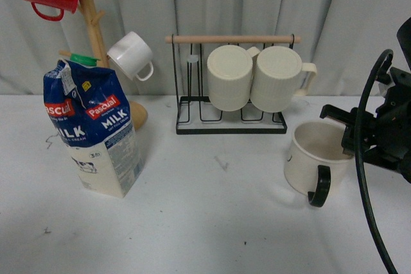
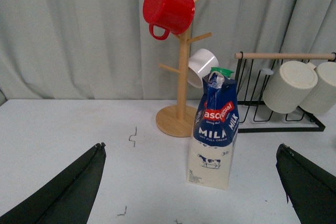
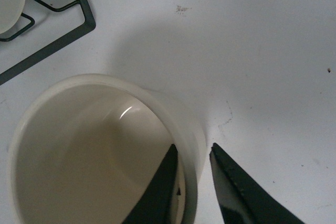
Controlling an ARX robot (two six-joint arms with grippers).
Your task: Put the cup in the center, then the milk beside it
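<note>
Brand: "Pascual" in white on red labels, on the upper faces of the milk carton [image 1: 93, 134]; cut to "asc" and "cual" in the left wrist view.
Product word: "MILK" in large white letters on the blue band.
Smaller line: under "MILK", too small to read surely.
Lower white panel: fine print, illegible.

Milk [image 1: 96, 136] left on table [image 1: 212, 222]; cup [image 1: 314, 158] right, before rack [image 1: 234, 81].
</note>
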